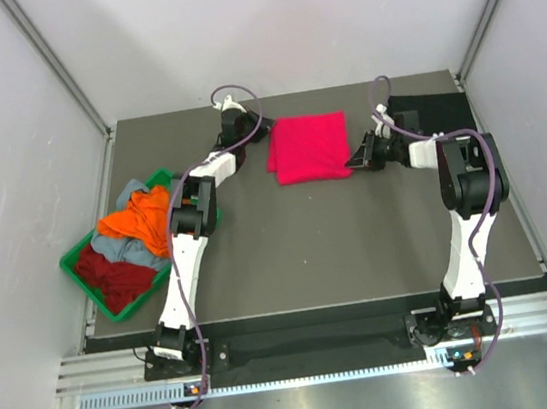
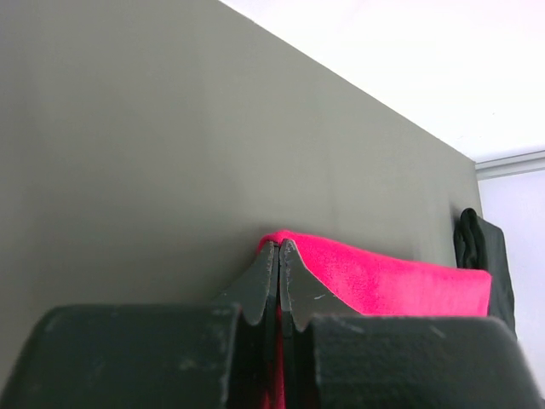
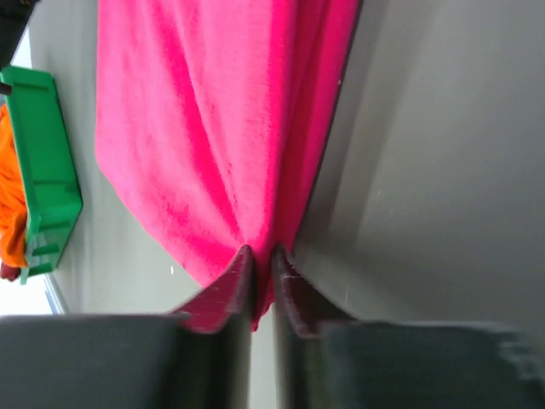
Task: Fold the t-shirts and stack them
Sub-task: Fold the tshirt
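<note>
**A:** Folding looks close to done, by my reading. On the dark grey flat table (image 1: pixel 310 250), the green plastic tray (image 1: pixel 72 263) sits well out beyond the left gripper (image 2: pixel 278 247), heaped with loose orange, dark red and grey-blue cloth t-shirts (image 1: pixel 140 222).

**B:** And the bright pink-red cloth t-shirt (image 1: pixel 308 147)?

**A:** It lies as a flat rectangle between the two grippers. The left gripper's jaws are pressed together, pinching one corner. The right gripper (image 3: pixel 262 251) has the opposite edge caught in a narrow slit between its jaws.

**B:** Next?

**A:** Probably stacking — lift both ends evenly, keep the fold from falling open, and carry it onto the black cloth t-shirt (image 1: pixel 422 109) just behind the right gripper.
</note>
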You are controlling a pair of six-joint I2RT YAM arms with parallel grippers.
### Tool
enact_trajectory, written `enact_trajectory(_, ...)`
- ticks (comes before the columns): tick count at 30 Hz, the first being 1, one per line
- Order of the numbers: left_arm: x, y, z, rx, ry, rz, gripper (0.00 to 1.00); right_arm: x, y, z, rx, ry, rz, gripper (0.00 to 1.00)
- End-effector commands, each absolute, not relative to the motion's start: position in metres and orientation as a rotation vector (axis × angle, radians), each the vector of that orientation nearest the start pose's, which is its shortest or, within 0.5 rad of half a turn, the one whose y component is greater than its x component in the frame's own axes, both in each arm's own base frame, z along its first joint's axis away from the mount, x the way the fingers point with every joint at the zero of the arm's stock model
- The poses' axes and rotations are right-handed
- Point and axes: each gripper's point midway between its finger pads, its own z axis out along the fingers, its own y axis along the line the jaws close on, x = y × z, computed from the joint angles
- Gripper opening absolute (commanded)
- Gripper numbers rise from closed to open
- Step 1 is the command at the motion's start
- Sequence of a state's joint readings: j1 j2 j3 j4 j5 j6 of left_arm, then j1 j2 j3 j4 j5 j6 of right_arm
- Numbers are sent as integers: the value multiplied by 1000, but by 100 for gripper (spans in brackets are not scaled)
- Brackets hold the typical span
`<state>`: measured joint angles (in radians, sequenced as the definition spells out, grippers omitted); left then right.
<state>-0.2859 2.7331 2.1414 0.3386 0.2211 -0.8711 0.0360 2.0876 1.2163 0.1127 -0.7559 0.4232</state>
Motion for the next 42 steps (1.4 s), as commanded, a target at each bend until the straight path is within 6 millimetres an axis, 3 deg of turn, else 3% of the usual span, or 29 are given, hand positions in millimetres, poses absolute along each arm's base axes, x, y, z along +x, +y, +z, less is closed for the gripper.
enact_trajectory(1,692,-258,69,-406,1799,-991,0,468,151,52,12,2250,1083,6)
enact_trajectory(2,692,-258,67,-405,1800,-990,0,468,151,51,15,2252,1077,0)
enact_trajectory(8,689,-258,78,-385,1811,-1007,2,468,151,58,47,2251,1083,1)
enact_trajectory(9,688,-258,95,-371,1796,-1008,5,468,150,60,53,2252,1072,6)
enact_trajectory(11,683,-255,105,-336,1806,-983,10,466,149,70,55,2258,1062,13)
enact_trajectory(12,680,-254,129,-307,1784,-988,12,467,148,74,53,2257,1055,28)
enact_trajectory(13,677,-251,135,-276,1796,-965,16,468,147,81,48,2248,1047,34)
enact_trajectory(14,672,-250,137,-262,1818,-950,26,465,147,82,49,2258,1047,38)
enact_trajectory(15,668,-246,160,-232,1808,-937,30,464,147,84,46,2257,1049,40)
enact_trajectory(16,664,-242,165,-184,1819,-890,32,463,148,90,40,2248,1051,41)
enact_trajectory(17,655,-238,152,-178,1882,-853,33,463,147,90,42,2252,1054,41)
enact_trajectory(18,648,-234,175,-154,1861,-829,35,462,149,94,30,2248,1059,43)
enact_trajectory(19,642,-231,178,-121,1866,-800,36,463,148,97,7,2241,1051,43)
enact_trajectory(20,632,-228,166,-115,1903,-787,37,460,149,96,-1,2257,1050,42)
enact_trajectory(21,624,-227,183,-87,1887,-786,39,462,148,99,-15,2250,1042,43)
enact_trajectory(25,586,-243,173,11,1973,-886,39,464,149,99,-75,2271,1042,44)
enact_trajectory(29,546,-256,142,109,2075,-964,40,464,150,93,-119,2291,1048,48)
enact_trajectory(35,522,-263,101,182,2181,-997,41,465,153,81,-118,2302,1070,51)
enact_trajectory(42,515,-268,63,265,2236,-931,42,462,157,66,-110,2317,1085,52)
